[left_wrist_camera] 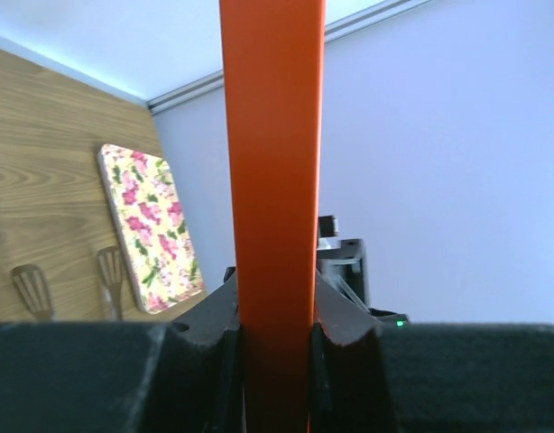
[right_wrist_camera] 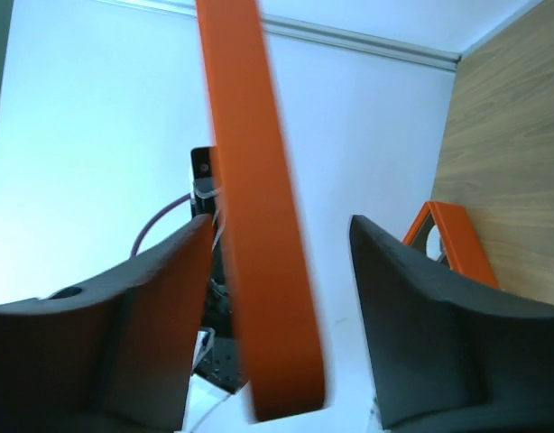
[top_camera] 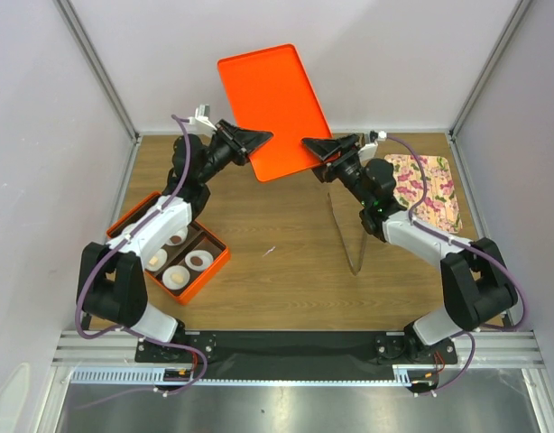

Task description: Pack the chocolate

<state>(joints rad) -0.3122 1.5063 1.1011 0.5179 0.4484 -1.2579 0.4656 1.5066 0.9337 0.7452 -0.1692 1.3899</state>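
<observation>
While my left claw clamps the orange tray at upper centre of frame, my right claw sits released, jaws astride its edge.

The left arm and right arm are wearing white shells over black joints; purple cables are looping alongside each, and a green light is glowing

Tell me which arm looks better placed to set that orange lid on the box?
Left, probably. The left end effector is clamped on the orange lid, and the orange box sits on its side. The right end effector stands open around the lid's edge, not gripping.
</observation>
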